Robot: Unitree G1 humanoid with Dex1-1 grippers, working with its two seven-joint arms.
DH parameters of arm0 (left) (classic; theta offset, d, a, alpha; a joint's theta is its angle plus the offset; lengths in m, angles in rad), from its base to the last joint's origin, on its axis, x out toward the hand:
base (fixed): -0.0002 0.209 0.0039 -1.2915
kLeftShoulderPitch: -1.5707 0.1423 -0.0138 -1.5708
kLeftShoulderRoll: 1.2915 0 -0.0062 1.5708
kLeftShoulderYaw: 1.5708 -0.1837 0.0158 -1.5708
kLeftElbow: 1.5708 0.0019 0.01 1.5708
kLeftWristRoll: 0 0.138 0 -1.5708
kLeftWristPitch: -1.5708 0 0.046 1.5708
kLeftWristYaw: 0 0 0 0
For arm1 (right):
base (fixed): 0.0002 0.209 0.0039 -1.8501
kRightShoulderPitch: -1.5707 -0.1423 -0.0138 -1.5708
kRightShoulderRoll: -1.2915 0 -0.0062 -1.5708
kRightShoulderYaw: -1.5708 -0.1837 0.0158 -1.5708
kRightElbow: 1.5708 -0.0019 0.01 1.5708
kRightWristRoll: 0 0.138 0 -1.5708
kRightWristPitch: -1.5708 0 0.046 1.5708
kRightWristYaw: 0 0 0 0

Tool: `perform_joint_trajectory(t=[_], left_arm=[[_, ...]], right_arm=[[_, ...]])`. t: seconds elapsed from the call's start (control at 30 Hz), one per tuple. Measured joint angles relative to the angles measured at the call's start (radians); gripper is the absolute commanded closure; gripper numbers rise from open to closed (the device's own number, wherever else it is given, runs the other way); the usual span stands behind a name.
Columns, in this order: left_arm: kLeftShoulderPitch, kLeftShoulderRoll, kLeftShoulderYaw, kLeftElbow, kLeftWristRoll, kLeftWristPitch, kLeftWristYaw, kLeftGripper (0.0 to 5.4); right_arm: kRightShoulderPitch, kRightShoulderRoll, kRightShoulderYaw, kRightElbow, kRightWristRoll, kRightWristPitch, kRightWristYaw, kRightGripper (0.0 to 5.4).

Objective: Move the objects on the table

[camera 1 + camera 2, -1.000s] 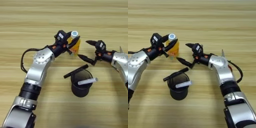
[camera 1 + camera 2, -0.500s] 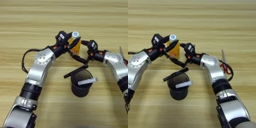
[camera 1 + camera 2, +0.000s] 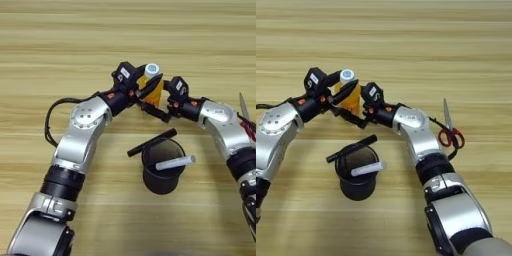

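Right pincer [image 3: 156, 107] has reached, open, the orange-drink bottle [image 3: 153, 86] gripped by left pincer [image 3: 145, 89].

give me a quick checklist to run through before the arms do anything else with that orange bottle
1. Left gripper around the bottle: ok, fingers either side of it.
2. Right gripper at the bottle: ok, right beside its base; actual contact cannot tell.
3. Bottle cap on: ok.
4. Cup upright, white marker inside: ok.
5. Black marker secure: not ok, lying on the table behind the cup just under the arms.
6. Scissors clear of right arm: not ok, close beside the forearm.
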Motion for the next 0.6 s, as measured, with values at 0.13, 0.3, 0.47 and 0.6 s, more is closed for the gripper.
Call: perform_joint_trajectory(t=[0.13, 0.3, 0.47, 0.6], left_arm=[[0.0, -0.001, 0.0, 0.0, 0.0, 0.0, -0.001, 3.66], [0.0, -0.002, 0.0, 0.0, 0.0, -0.003, -0.002, 3.66], [0.0, -0.004, 0.001, 0.0, 0.0, -0.005, -0.001, 3.66], [0.0, -0.006, 0.002, 0.0, -0.001, -0.01, -0.001, 3.66]], right_arm=[[-0.006, 0.0, -0.007, 0.01, 0.001, -0.001, 0.0, 1.98], [-0.006, 0.002, -0.012, 0.01, 0.002, -0.001, 0.003, 1.99], [-0.006, 0.006, -0.018, 0.009, 0.007, 0.001, 0.011, 1.99], [-0.006, 0.006, -0.026, 0.009, 0.011, 0.003, 0.022, 1.99]])
